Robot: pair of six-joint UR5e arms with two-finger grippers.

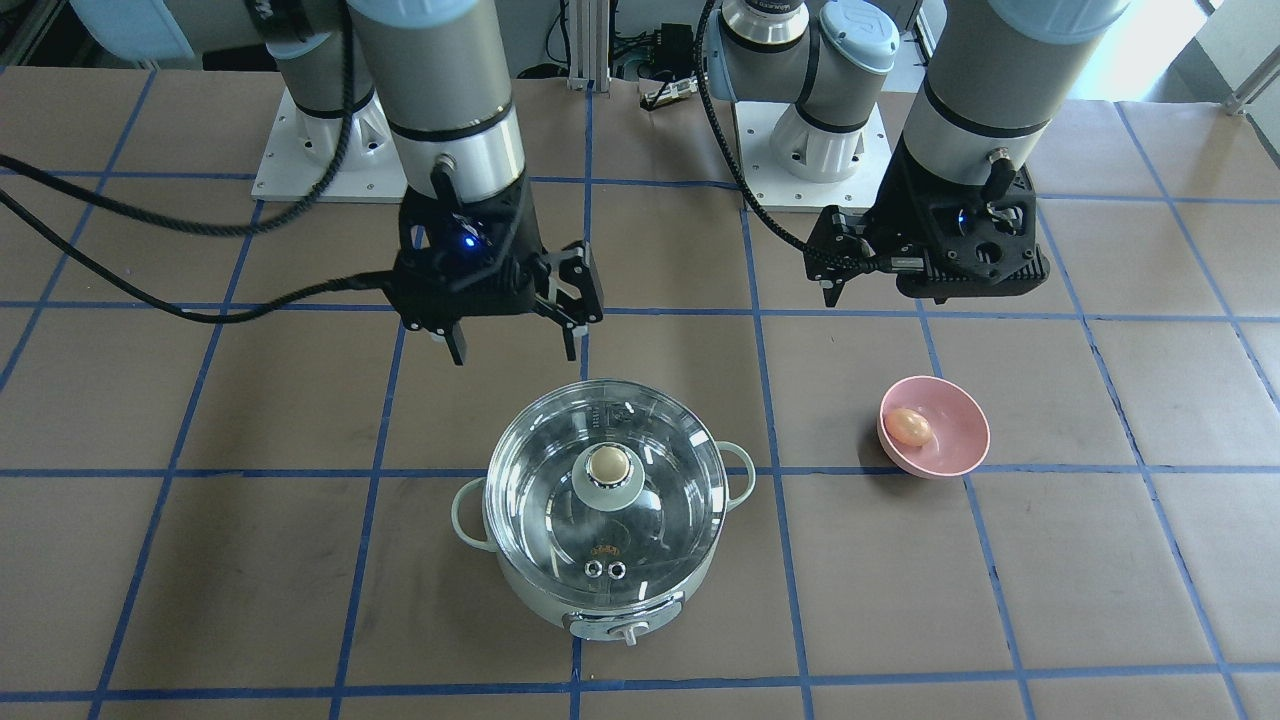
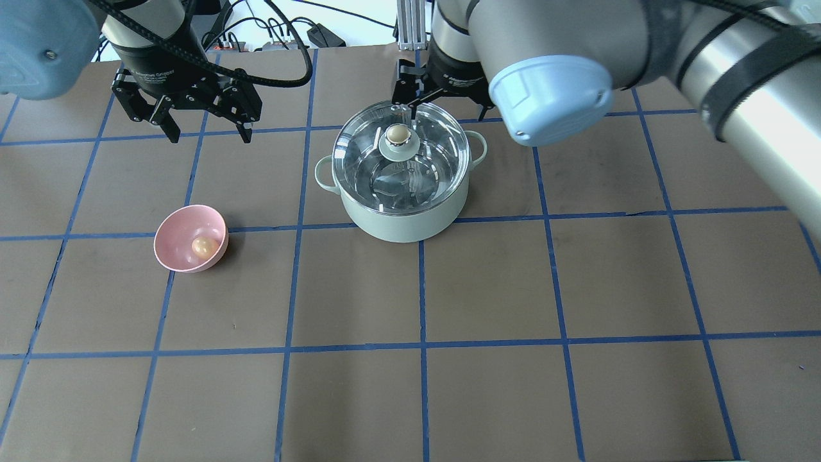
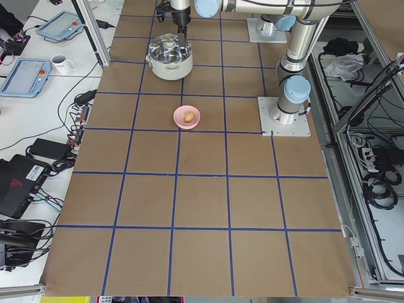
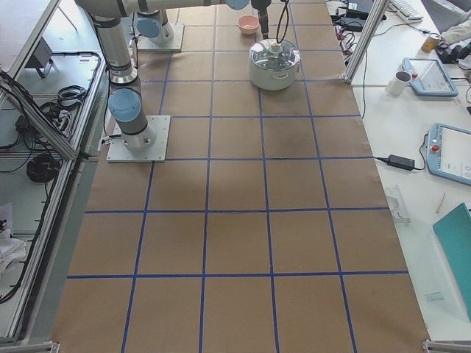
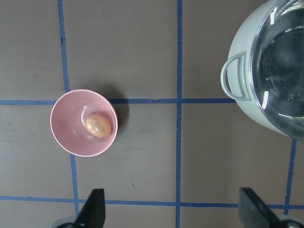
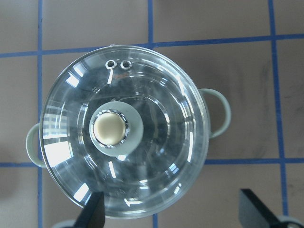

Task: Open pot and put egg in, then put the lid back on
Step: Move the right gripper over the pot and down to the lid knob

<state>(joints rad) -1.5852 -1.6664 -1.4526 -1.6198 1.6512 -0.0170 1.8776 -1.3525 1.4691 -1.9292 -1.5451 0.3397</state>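
Right end effector point(image 6: 173, 216) is hanging wide open, like the left end effector point(image 2: 210, 136); the glass lid point(image 6: 156, 95) is looking slippery, probably heavy, best taken by its knob point(image 6: 109, 129).

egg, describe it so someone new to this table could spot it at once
Find the mint-green pot mid-table; on the robot's left of it sits a pink bowl. The egg lies inside: small, tan-orange, oval, unlike the round beige knob on the pot's lid.

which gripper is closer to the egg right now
Left. The left gripper hangs in the air near the pink bowl holding the egg. The right gripper hangs over the lid on the pot, farther away.
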